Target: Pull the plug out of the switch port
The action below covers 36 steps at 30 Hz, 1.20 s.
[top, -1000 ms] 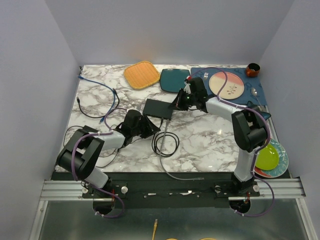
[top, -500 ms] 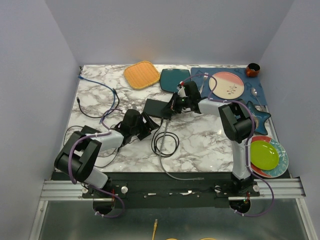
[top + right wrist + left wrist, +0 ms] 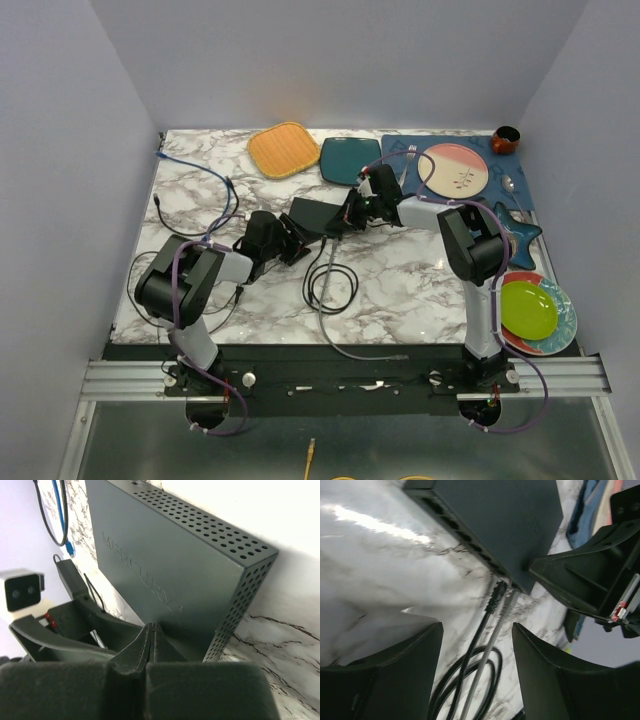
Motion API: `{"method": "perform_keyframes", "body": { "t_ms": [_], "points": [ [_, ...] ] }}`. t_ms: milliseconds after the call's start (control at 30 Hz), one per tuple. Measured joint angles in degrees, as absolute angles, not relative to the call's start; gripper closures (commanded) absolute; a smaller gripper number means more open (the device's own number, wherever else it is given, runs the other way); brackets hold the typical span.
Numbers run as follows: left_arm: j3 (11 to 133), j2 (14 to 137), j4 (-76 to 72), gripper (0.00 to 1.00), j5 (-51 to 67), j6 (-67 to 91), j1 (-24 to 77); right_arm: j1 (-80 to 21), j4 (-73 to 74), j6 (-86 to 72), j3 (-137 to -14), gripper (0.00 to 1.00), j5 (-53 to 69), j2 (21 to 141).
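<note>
Since a second ago my right pincer (image 3: 352, 210) has stayed at the right end of the network switch (image 3: 315, 215), while my left pincer (image 3: 288, 240) has crept up from the near-left side toward its port face. That switch lies about mid-worktop, a little toward the far edge, just short of the teal square plate (image 3: 349, 160). My right fingers are pinched together with nothing between them, their tips on the top panel beside the perforated side. I judge I'm bracing the box rather than gripping it, though the wrist view doesn't show whether they truly press down. My left fingers stand wide apart, holding nothing, and two leads run between them to a black plug (image 3: 496, 594) and a grey plug (image 3: 509, 601), seated side by side in ports at the switch's corner. So the plug is not yet out. With the box steadied, I reckon the next move is to slide forward, close on a plug body and draw straight back along the cable (image 3: 330, 285)
</note>
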<state>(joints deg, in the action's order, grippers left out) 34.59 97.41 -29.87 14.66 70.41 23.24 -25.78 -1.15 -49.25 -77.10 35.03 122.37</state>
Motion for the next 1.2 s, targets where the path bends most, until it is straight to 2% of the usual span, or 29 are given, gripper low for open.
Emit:
{"method": "perform_keyframes", "body": {
  "t_ms": [367,467,600,700,1200],
  "points": [
    [36.5,105.4,-41.1,0.36,19.2,74.5,23.6,-25.5,0.0,-47.9,-77.3,0.97,34.7,122.4],
    [37.2,106.7,-42.0,0.40,19.3,75.0,23.7,-25.5,0.4,-47.8,-77.5,0.97,34.5,122.4],
    [37.6,108.3,-43.7,0.51,19.4,76.0,23.7,-25.5,1.0,-47.4,-77.9,0.97,34.2,122.4],
    [37.6,110.1,-46.1,0.54,19.4,77.6,23.7,-25.5,1.6,-47.0,-78.2,0.97,34.0,122.4],
    [37.6,111.4,-47.4,0.55,18.5,80.5,23.7,-25.5,2.6,-46.5,-78.7,0.97,33.5,122.4]
  ]
}}
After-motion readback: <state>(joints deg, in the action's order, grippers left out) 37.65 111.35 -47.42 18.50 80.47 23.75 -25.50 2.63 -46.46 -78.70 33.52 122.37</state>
